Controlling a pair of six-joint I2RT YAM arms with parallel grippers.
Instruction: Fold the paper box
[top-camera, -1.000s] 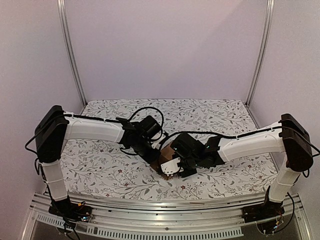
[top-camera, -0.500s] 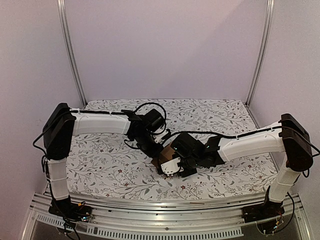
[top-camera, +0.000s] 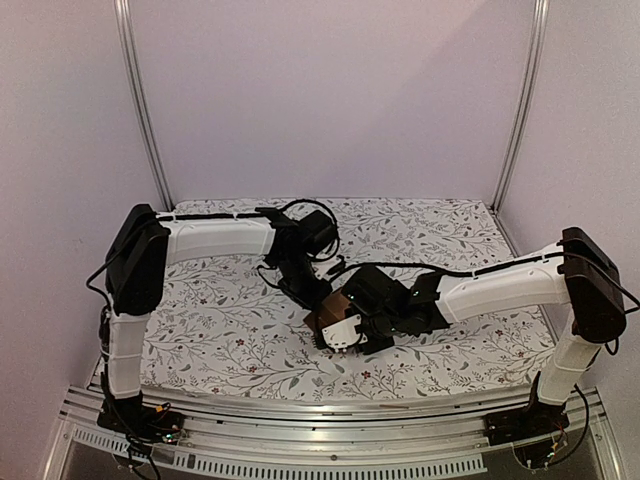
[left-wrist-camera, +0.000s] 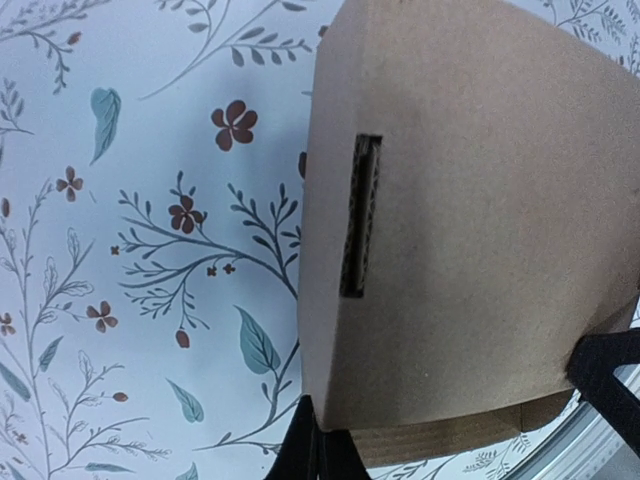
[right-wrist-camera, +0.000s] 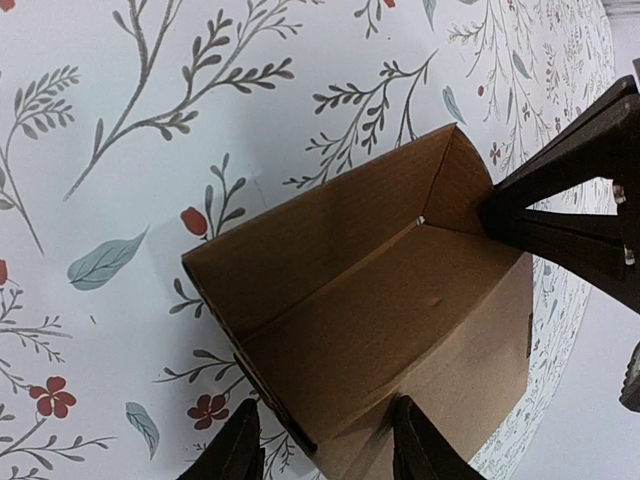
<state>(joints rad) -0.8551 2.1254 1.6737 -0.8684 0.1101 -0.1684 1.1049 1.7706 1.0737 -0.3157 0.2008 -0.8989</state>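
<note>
My right gripper (right-wrist-camera: 325, 455) is half open, clamped across the paper box (right-wrist-camera: 370, 310) wall between its fingers — left gripper (left-wrist-camera: 318, 452) pinched closed, tips touching the box's edge.

One paper box (right-wrist-camera: 380, 330), two pincers (left-wrist-camera: 318, 455) (right-wrist-camera: 327, 445)

The top camera is fixed high at the near edge, looking down and forward across the whole floral worktop (top-camera: 200, 330) to the back wall (top-camera: 330, 100), well away from the action. The left wrist camera hangs right over the paper box (left-wrist-camera: 470, 220), staring down at one outer face and the worktop beside it. The right wrist camera, just as close, peers into the box's open inside. All three share the box and the patterned worktop around it.
</note>
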